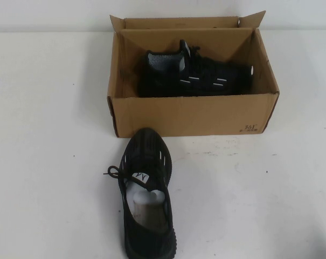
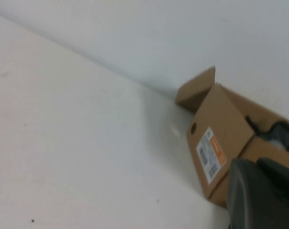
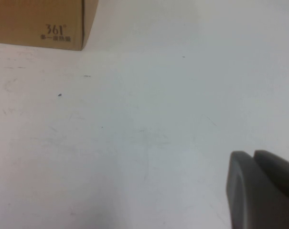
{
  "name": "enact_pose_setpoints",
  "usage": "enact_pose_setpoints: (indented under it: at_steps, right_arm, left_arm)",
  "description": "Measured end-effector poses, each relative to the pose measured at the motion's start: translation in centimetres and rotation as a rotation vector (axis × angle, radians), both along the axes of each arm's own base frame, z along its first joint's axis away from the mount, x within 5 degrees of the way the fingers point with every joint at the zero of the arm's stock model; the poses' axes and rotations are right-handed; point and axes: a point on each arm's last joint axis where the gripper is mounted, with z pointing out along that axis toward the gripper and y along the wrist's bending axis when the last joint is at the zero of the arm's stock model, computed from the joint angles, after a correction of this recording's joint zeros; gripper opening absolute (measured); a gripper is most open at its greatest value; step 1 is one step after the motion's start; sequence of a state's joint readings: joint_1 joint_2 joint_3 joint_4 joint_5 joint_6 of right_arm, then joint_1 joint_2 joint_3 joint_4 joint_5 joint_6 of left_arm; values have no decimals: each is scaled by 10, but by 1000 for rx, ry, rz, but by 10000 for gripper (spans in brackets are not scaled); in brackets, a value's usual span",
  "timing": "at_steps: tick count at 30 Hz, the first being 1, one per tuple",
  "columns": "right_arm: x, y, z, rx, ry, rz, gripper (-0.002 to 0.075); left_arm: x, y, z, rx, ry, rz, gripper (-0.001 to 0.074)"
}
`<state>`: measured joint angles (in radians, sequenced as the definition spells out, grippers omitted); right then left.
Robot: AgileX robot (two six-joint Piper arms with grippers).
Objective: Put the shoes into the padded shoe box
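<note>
Two wrist views show left claw [image 2: 260,193], right claw [image 3: 259,188].

The box [image 1: 192,115] is brown corrugated cardboard, matt, with raw cut edges on its flaps; a glossy-looking white and orange paper label [image 2: 210,154] sticks to one end wall. Both shoes, one in the box [image 1: 198,75] and one on the table [image 1: 99,188], are black knit cloth, matt and finely ribbed, with cloth laces and a smooth pale insole. The table [image 1: 44,135] is white, smooth, faintly scuffed. The left gripper [image 2: 261,195] and right gripper [image 3: 261,188], low in their wrist views, look like dark matt plastic.
</note>
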<state>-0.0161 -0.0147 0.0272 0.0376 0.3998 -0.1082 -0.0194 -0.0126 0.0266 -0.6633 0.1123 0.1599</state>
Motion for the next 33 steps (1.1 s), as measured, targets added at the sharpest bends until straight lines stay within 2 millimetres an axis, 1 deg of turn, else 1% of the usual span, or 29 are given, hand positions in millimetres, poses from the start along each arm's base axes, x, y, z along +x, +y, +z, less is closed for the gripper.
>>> enact_pose_setpoints:
  at_steps: [4,5,7,10,12,15,18,19,23,28,30,33]
  right_arm:
    - [0,0,0,0,0,0,-8]
    - [0,0,0,0,0,0,-8]
    - [0,0,0,0,0,0,-8]
    - [0,0,0,0,0,0,-8]
    - [0,0,0,0,0,0,-8]
    - [0,0,0,0,0,0,-8]
    - [0,0,0,0,0,0,-8]
    - [0,0,0,0,0,0,-8]
    - [0,0,0,0,0,0,-8]
    - [0,0,0,0,0,0,-8]
    - [0,0,0,0,0,0,-8]
    - [0,0,0,0,0,0,-8]
  left_arm:
    - [0,0,2,-38,-1,-4,-4]
    - [-1,-2,6,-39,5,-23,-4]
    - [-3,-6,19,-24,28,-66,-4]
    - [2,-12,53,37,110,-136,-4]
    - [9,-16,73,106,213,-196,-4]
    - [26,-22,97,218,386,-299,-4]
    - [47,-28,111,333,552,-441,-4]
    - [54,-29,117,378,578,-485,-4]
    - [87,-34,121,516,702,-682,-4]
    - [125,-42,122,654,682,-858,-4]
    - [138,-51,121,708,664,-935,-4]
    - [154,-74,118,813,649,-1052,-4]
